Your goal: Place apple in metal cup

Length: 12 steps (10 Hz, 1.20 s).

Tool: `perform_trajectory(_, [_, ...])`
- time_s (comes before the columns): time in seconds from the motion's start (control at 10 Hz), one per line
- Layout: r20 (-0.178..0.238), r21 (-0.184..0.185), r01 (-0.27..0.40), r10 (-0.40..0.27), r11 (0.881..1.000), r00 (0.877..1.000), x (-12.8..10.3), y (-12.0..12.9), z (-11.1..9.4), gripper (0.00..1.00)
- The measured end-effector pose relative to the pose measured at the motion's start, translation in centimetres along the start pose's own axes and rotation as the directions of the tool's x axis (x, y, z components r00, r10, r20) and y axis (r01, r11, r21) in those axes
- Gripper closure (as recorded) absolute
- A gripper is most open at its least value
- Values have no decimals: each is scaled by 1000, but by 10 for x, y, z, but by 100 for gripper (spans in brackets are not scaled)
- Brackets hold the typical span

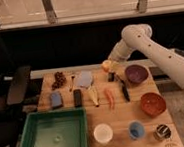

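The apple (pixel 106 65) is a small orange-yellow fruit at the tip of my gripper (pixel 108 68), over the back middle of the wooden table (pixel 122 118). The gripper looks shut on the apple and holds it well above the tabletop. The arm reaches in from the right, with its elbow high. The metal cup (pixel 162 131) is small and shiny and stands upright at the table's front right corner, far from the gripper.
A purple bowl (pixel 136 74) and a red bowl (pixel 153 103) sit on the right. A blue cup (pixel 136 129) and a white cup (pixel 103 133) stand at the front. A green tray (pixel 55 135) is front left. A carrot (pixel 109 97), a banana-like piece (pixel 93 94) and a dark utensil (pixel 124 90) lie mid-table.
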Motion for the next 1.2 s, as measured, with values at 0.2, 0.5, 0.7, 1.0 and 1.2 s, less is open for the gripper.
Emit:
perform_trajectory(0.2, [-48,-19,-19,18,1000,999,5,36,-33,100])
perform_trajectory(0.5, [-89,-38,-64,61,997,994,19,80,-74,100])
perform_trajectory(0.7, [-88,-40,-61,57,997,994,16,80,-74,100])
perform_trajectory(1.0, [-88,-40,-61,57,997,995,16,79,-74,100])
perform_trajectory(1.2, [-64,-49,-32,29,998,998,16,78,-72,100])
